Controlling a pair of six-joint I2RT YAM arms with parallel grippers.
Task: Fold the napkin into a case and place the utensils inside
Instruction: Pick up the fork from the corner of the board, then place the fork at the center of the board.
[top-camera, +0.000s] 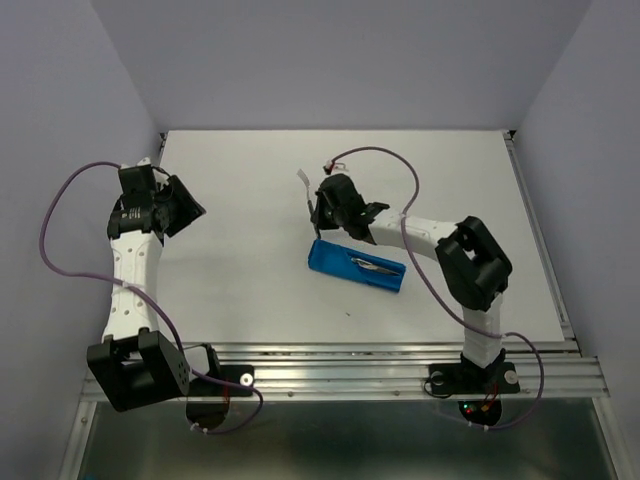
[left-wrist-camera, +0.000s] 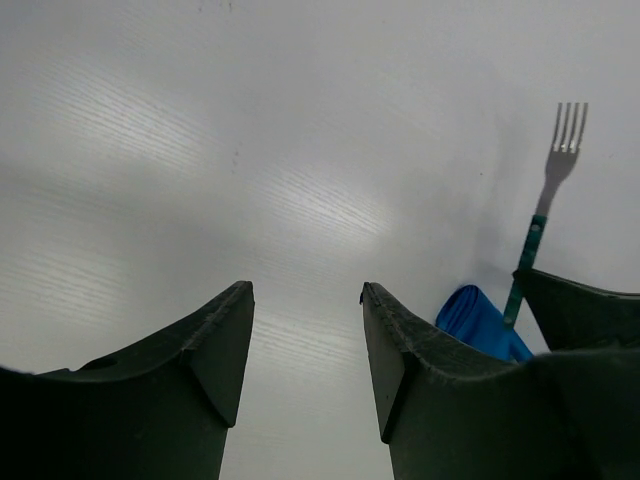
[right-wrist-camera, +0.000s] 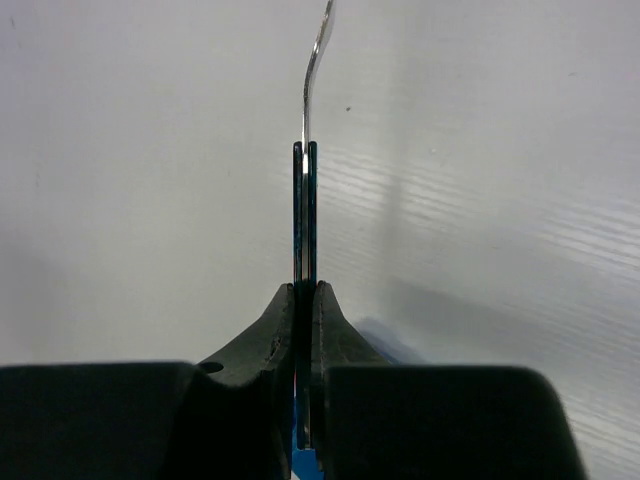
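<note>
Right hand (right-wrist-camera: 304, 292) pinches fork (right-wrist-camera: 305, 200) edge-on, near case (top-camera: 356, 266).

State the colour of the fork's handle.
Teal-green; the slim metal-tined fork shows best in the left wrist view.

- The table (top-camera: 250, 260) is white and smooth, mostly dull, with thin fine lines and a soft shine where the light hits.
- The case (top-camera: 335, 262) is soft blue cloth, not shiny.
- The grey utensil (top-camera: 372, 265) on it looks like shiny metal.
- The fork (left-wrist-camera: 536, 232) has a bright, glossy metal head and a teal handle that looks like plastic.
- The left gripper (left-wrist-camera: 305, 350) has fingers (left-wrist-camera: 225, 350) of dark, dull, slightly rough plastic.
- The right gripper (right-wrist-camera: 305, 310) looks the same.
- The rail (top-camera: 350, 365) at the table's 6 o'clock edge is silvery metal.
</note>
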